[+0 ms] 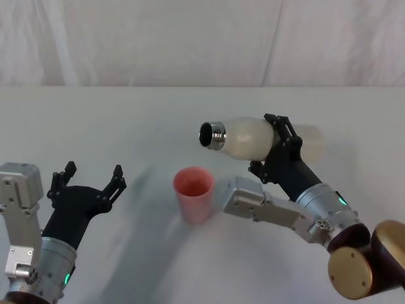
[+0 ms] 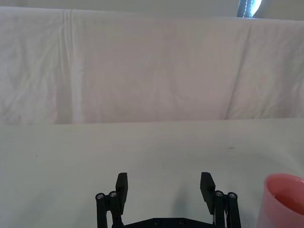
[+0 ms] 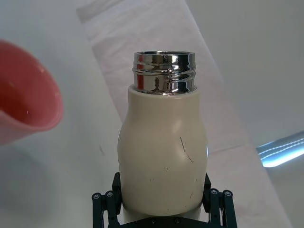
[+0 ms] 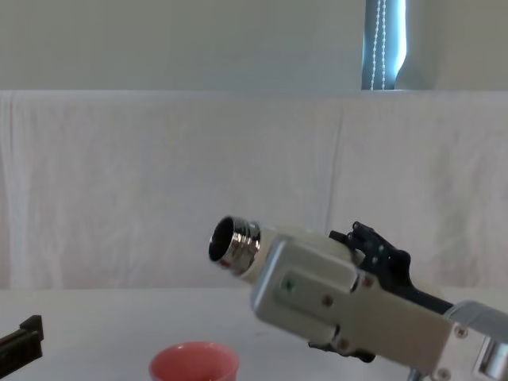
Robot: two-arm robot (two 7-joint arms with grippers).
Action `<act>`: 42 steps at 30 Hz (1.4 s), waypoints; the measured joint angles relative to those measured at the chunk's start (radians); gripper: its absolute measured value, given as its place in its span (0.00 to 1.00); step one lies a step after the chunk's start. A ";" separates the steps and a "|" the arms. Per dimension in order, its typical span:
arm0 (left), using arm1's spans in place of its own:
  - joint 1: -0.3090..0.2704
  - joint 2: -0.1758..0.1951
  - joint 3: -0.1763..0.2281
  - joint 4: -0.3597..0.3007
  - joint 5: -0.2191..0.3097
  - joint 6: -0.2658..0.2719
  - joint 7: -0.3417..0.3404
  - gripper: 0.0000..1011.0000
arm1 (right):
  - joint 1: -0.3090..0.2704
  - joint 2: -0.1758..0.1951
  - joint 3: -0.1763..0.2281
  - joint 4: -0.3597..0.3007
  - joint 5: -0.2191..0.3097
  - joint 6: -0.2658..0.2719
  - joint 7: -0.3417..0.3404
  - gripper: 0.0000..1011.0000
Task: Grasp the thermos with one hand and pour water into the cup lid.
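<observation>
Hiding thermos (image 4: pixel 266 238) body, right arm (image 4: pixel 349 305)

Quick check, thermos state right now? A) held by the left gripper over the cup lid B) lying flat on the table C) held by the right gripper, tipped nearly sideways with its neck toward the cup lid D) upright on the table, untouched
C: the right gripper is clamped around the thermos, which is off the table and nearly horizontal, its steel neck pointing toward the cup lid; the left gripper sits open and empty.
</observation>
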 joint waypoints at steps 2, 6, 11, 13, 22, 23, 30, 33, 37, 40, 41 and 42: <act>0.000 0.000 0.000 0.000 0.000 0.000 0.000 0.99 | 0.005 0.004 -0.008 0.009 -0.029 0.003 -0.009 0.95; 0.000 0.000 0.000 0.000 0.000 0.000 0.000 0.99 | 0.011 0.010 -0.018 0.021 -0.067 0.008 -0.024 0.95; 0.000 0.000 0.000 0.000 0.000 0.000 0.000 0.99 | 0.019 0.019 -0.032 0.034 -0.116 0.016 -0.039 0.95; 0.000 0.000 0.000 0.000 0.000 0.000 0.000 0.99 | 0.021 0.023 -0.036 0.037 -0.126 0.018 -0.040 0.95; 0.000 0.000 0.000 0.000 0.000 0.000 0.000 0.99 | 0.039 0.046 -0.059 0.041 -0.176 0.028 -0.023 0.95; 0.000 0.000 0.000 0.000 0.000 0.000 0.000 0.99 | 0.041 0.048 -0.060 0.040 -0.178 0.028 -0.019 0.95; 0.000 0.000 0.000 0.000 0.000 0.000 0.000 0.99 | 0.056 0.067 -0.069 0.025 -0.190 0.030 0.016 0.95; 0.000 0.000 0.000 0.000 0.000 0.000 0.000 0.99 | 0.063 0.075 -0.073 0.021 -0.195 0.030 0.027 0.95; 0.000 0.000 0.000 0.000 0.000 0.000 0.000 0.99 | 0.073 0.085 -0.079 0.018 -0.202 0.032 0.041 0.95; 0.000 0.000 0.000 0.000 0.000 0.000 0.000 0.99 | 0.078 0.087 -0.080 0.019 -0.204 0.033 0.044 0.95; 0.000 0.000 0.000 0.000 0.000 0.000 0.000 0.99 | 0.082 0.089 -0.082 0.021 -0.207 0.034 0.046 0.95; 0.000 0.000 0.000 0.000 0.000 0.000 0.000 0.99 | 0.085 0.091 -0.085 0.022 -0.210 0.035 0.047 0.95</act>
